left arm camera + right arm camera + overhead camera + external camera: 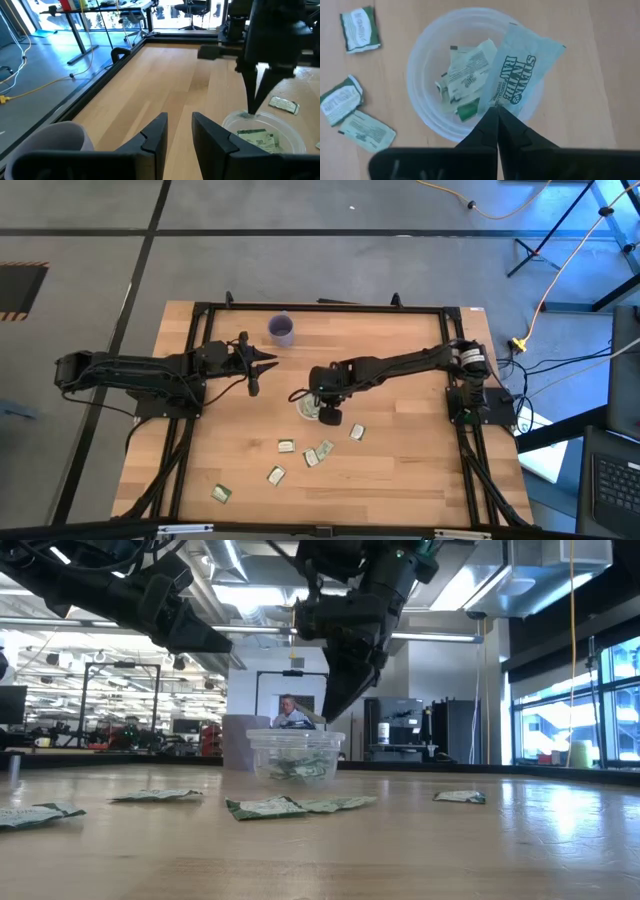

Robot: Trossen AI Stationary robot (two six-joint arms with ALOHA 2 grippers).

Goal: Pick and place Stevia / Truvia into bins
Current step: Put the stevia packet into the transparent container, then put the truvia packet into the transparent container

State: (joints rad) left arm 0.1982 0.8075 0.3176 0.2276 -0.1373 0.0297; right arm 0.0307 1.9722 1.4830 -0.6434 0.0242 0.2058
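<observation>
Wooden planks are making up the tabletop (pixel 400 470), which is sitting inside a black frame. Across it the right arm is reaching in toward the middle, and the right gripper (pixel 496 111) is hanging directly above the clear cup (pixel 422 107), its jaws pinched together on a corner of a pale green Stevia sachet (pixel 520 75) that is dangling over the cup's mouth. The left gripper (pixel 179 131) is waiting off to the cup's left, well apart from it, with its jaws standing slightly apart and gripping nothing.

A purple cup (pixel 282 329) is standing near the far edge of the tabletop, away from the work.

Inside the clear cup several sachets (pixel 465 75) are already lying in a loose, crumpled heap on the bottom. More loose sachets (pixel 318 453) are lying scattered flat on the wood on the near side of the cup, with one (pixel 221 493) sitting farther off toward the near left corner and another (pixel 357 432) just beside the right gripper.
</observation>
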